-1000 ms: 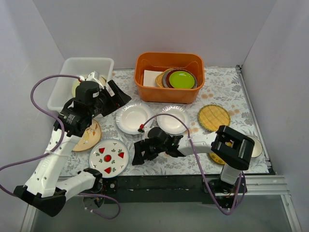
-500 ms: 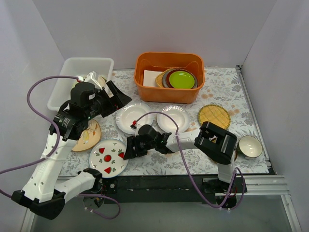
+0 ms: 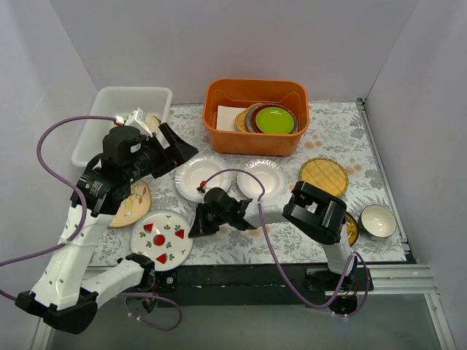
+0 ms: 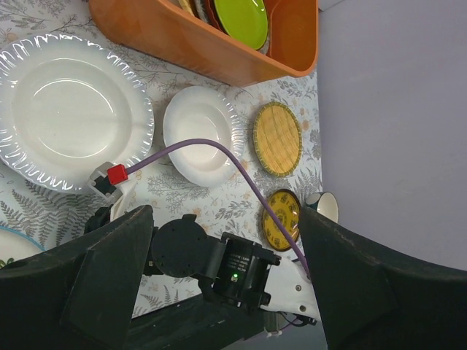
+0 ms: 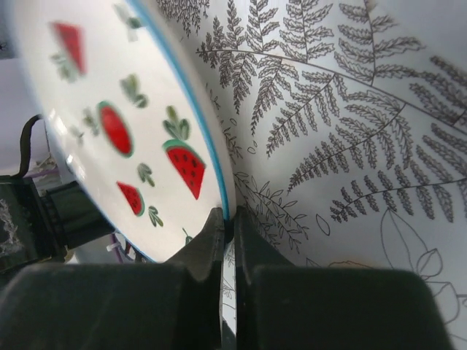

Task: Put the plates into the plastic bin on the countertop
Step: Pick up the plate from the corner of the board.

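Plates on the surface: 6 in all.
- 2 plain white ones: a big white plate (image 3: 201,177) w/ a wavy edge & a small white plate (image 3: 261,179).
- 1 fruit plate (image 3: 162,239) w/ red bits on it.
- 1 yellow woven plate (image 3: 323,176).
- 1 peach plate (image 3: 135,205), half hidden.
- 1 dark gold plate (image 4: 281,219).

Bowls: just 1 small bowl (image 3: 378,221).

Tubs: 2, i.e. 1 white bin (image 3: 102,109) & 1 orange tub (image 3: 255,138).

In the orange tub: 1 stack of plates w/ 1 lime-green plate (image 3: 275,119) on top. Can't count the ones under it. Also 1 white paper (image 3: 228,117).

Robot arms: 2, i.e. left arm (image 3: 76,240) & right arm (image 3: 315,211).
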`<state>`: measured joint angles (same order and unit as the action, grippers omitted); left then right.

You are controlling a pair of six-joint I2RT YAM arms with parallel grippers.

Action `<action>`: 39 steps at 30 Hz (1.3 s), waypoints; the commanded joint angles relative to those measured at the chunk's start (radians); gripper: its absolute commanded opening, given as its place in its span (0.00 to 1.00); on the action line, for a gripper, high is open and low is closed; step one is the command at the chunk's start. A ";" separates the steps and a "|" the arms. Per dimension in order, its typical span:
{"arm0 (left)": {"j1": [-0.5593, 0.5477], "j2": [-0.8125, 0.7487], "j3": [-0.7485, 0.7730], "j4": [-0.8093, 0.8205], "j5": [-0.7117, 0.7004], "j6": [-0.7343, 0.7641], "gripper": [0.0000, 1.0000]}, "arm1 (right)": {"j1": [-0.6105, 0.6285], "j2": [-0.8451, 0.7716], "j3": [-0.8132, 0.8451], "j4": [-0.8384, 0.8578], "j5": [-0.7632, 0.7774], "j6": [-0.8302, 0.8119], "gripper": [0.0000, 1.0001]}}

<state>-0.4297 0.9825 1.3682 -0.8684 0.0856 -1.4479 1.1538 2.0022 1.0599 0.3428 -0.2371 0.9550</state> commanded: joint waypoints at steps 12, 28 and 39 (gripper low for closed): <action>0.000 -0.034 0.005 -0.024 0.009 0.015 0.81 | 0.007 -0.101 -0.024 -0.139 0.159 -0.087 0.01; 0.000 -0.051 0.029 -0.055 -0.036 0.053 0.79 | 0.006 -0.316 -0.051 -0.203 0.327 -0.096 0.01; 0.000 -0.047 0.003 -0.099 -0.159 0.112 0.79 | -0.019 -0.532 -0.083 -0.278 0.446 -0.114 0.01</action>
<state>-0.4297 0.9504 1.3682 -0.9401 -0.0021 -1.3796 1.1515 1.5887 0.9741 -0.0307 0.1612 0.8280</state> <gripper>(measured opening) 0.791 0.046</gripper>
